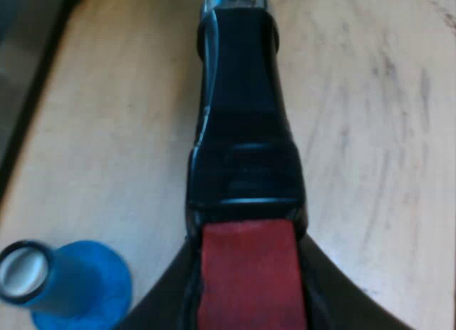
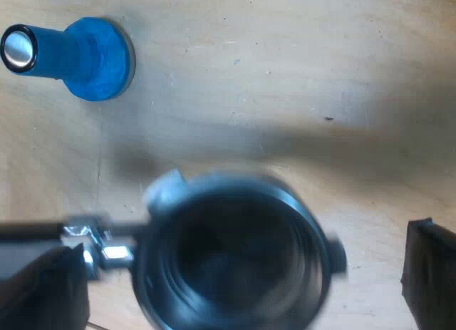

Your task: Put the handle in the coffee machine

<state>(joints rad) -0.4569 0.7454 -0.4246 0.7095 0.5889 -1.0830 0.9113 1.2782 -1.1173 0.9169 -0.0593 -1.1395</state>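
Note:
The holder's dark handle (image 1: 242, 130) runs away from my left wrist camera, its red end (image 1: 246, 273) nearest. My left gripper (image 1: 249, 301) is shut on that red end, a black finger (image 1: 167, 305) on each side. In the right wrist view I look down into the holder's round metal basket (image 2: 235, 259), held above the wooden table. My right gripper (image 2: 242, 273) is open, its fingers (image 2: 431, 273) standing wide apart on either side of the basket without touching it.
A blue tamper (image 1: 71, 284) (image 2: 78, 55) with a silver-capped top stands on the wooden table (image 2: 299, 80) near the holder. A dark strip (image 1: 28, 95) borders the table beside the handle.

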